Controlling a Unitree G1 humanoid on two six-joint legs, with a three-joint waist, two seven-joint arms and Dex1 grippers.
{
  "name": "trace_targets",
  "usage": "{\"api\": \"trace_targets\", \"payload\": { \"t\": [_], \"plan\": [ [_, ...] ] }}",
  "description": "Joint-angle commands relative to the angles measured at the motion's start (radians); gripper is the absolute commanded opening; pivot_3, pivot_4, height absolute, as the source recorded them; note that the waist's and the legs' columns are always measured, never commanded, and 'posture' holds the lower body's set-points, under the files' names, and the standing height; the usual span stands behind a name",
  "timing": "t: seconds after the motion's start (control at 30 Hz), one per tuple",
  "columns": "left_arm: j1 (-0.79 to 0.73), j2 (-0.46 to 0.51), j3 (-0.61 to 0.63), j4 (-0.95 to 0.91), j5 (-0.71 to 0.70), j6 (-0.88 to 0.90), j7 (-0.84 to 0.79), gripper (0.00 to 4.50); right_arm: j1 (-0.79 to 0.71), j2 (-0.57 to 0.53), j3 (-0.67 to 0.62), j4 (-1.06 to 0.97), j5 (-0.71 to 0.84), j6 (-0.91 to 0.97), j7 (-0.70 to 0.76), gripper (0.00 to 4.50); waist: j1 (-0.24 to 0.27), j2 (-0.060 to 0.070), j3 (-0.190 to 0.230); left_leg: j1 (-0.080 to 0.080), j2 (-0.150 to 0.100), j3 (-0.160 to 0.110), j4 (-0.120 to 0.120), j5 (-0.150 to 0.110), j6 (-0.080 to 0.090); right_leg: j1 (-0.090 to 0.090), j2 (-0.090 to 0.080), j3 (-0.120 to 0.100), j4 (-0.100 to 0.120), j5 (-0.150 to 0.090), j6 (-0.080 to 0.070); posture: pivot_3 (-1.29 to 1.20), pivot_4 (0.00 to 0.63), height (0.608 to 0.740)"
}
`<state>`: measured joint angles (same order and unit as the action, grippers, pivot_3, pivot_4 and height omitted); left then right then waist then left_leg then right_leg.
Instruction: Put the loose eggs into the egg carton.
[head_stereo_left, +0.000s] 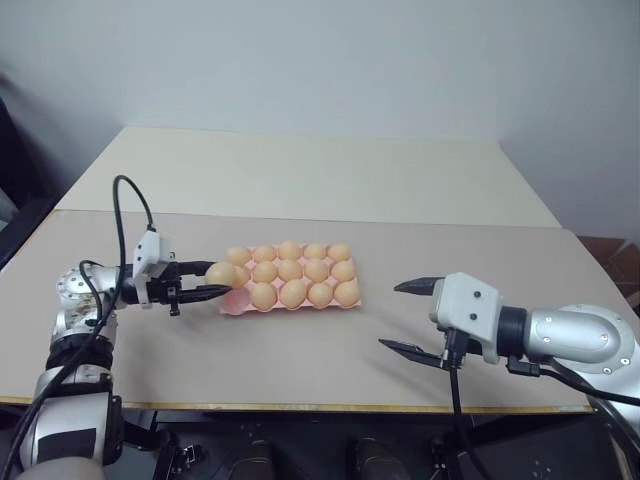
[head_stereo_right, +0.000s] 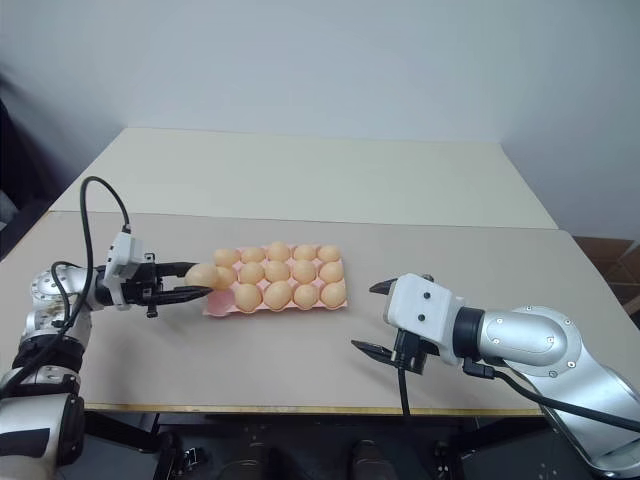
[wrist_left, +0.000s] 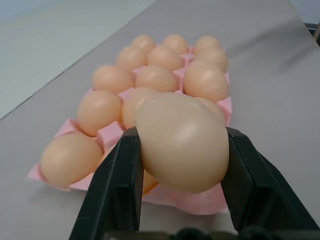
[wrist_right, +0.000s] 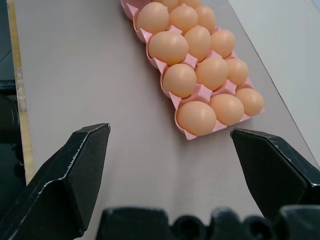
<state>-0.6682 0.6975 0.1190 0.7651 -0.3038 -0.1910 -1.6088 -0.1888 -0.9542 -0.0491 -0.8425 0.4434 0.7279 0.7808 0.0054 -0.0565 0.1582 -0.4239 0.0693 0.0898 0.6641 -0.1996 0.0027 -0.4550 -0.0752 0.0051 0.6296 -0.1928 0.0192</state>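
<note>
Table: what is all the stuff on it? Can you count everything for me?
egg carton: one, pink, middle of the near table; front-left corner cup empty
eggs in the carton: fourteen, orange-tan, one per cup
held egg: one, orange-tan, in the air at the carton's left end
near table: one, grey-beige, under the carton
far table: one, cream, behind the near table
left gripper: one, black fingers, shut on the held egg
right gripper: one, black fingers, open and empty, right of the carton

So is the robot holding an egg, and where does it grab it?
Yes. The left gripper is shut on one egg, pinching its two sides. The right gripper is open and holds nothing.
</note>
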Motion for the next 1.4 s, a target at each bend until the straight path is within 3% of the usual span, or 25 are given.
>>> {"api": "trace_targets", "payload": {
  "t": [0.03, 0.2, 0.47, 0.77, 0.9, 1.13, 1.4],
  "plan": [
    [-0.005, 0.008, -0.013, -0.042, -0.029, 0.003, -0.006, 1.89, 0.003, -0.005, -0.03, -0.024, -0.006, -0.011, -0.013, 4.5, 0.0, 0.0, 0.0, 0.0, 0.0, 0.0, 0.0, 0.0, 0.0, 0.0, 0.0, 0.0, 0.0, 0.0, 0.0, 0.0, 0.15, 0.74],
    [0.01, 0.041, -0.069, -0.086, -0.08, 0.024, -0.006, 1.89, 0.015, -0.006, -0.035, -0.03, -0.009, -0.01, -0.019, 4.5, 0.0, 0.0, 0.0, 0.0, 0.0, 0.0, 0.0, 0.0, 0.0, 0.0, 0.0, 0.0, 0.0, 0.0, 0.0, 0.0, 0.15, 0.74],
    [0.027, 0.09, -0.126, -0.087, -0.117, 0.018, -0.006, 4.42, 0.01, -0.001, -0.019, -0.024, -0.016, -0.018, -0.027, 4.5, 0.002, 0.0, 0.0, 0.0, 0.0, 0.0, 0.0, 0.0, 0.0, 0.0, 0.0, 0.0, 0.0, -0.003, -0.002, 0.0, 0.15, 0.74],
    [0.025, 0.087, -0.045, -0.096, -0.091, -0.031, 0.013, 4.47, 0.01, 0.001, -0.017, -0.018, -0.017, -0.027, -0.023, 4.5, 0.004, 0.0, 0.0, 0.0, 0.0, 0.0, 0.0, 0.0, 0.0, 0.0, 0.0, 0.0, 0.0, -0.003, -0.002, 0.0, 0.15, 0.74],
    [0.086, 0.152, 0.055, -0.261, -0.162, 0.066, 0.062, 4.47, 0.019, -0.007, -0.045, -0.027, -0.005, -0.023, -0.015, 4.5, -0.004, 0.0, 0.0, 0.0, 0.0, 0.0, 0.0, 0.0, 0.0, -0.001, 0.0, 0.0, 0.0, -0.003, -0.002, 0.0, 0.15, 0.74],
    [0.345, 0.278, 0.223, -0.544, -0.225, 0.209, 0.139, 4.47, 0.028, -0.054, -0.145, -0.013, 0.036, -0.034, 0.06, 4.5, -0.017, 0.001, 0.0, 0.001, 0.0, 0.0, 0.0, 0.0, 0.0, 0.0, -0.001, 0.0, 0.0, -0.005, -0.004, 0.0, 0.15, 0.74],
    [0.634, 0.283, 0.451, -0.886, -0.32, 0.371, 0.24, 4.47, 0.039, -0.105, -0.207, 0.066, 0.055, -0.09, 0.171, 4.5, -0.015, 0.001, 0.0, 0.001, 0.001, 0.001, -0.001, 0.0, 0.0, -0.001, -0.002, 0.0, -0.002, -0.005, -0.004, 0.0, 0.15, 0.74]
  ]
}}
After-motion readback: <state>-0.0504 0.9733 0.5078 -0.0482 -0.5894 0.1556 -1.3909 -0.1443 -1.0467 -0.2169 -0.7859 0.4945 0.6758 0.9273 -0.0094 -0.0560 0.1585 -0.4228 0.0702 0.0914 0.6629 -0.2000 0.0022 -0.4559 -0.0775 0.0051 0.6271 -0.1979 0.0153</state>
